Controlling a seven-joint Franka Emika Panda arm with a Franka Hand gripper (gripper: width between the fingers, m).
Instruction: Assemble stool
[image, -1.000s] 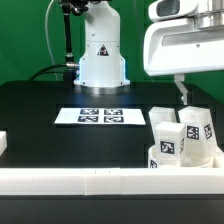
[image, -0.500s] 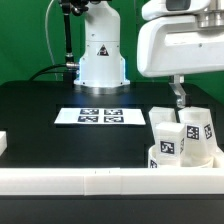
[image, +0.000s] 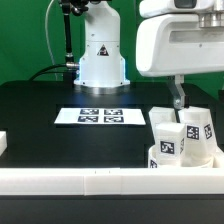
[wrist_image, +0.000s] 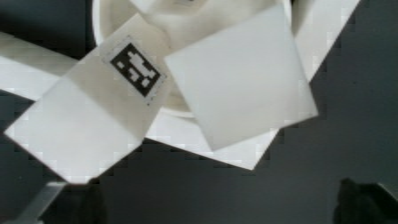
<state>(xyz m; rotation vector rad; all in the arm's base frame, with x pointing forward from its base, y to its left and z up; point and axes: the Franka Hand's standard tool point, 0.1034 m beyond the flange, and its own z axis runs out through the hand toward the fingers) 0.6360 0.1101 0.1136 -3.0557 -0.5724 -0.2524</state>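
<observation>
**Stool kit w/ the arm parked above it**

Arm's big white wrist housing (image: 180, 45) hung in the upper part of the exterior view's right side, w/ one thin finger (image: 180, 97) poking down just above the stool parts. Fingers were spread wide open, nothing between them; in the wrist view only dark tips showed at the frame edges, one at (wrist_image: 43, 203).

Stool bits sat clustered on the black tabletop (image: 50, 135) at the exterior view's right, right behind the long white border rail (image: 100, 181) along the front. Blocky legs (image: 163, 140) stood upright, bunched together, black-and-white tags facing the cam. Wrist view showed one tagged leg (wrist_image: 107, 100) tilted, overlapping a plain one (wrist_image: 240, 85), w/ the round seat (wrist_image: 311, 45) behind them. Couldn't tell if any leg was actually socketed in.

Marker board (image: 100, 116) lay flat mid-tabletop, well apart from the legs, in front of the robot base (image: 101, 55).
</observation>
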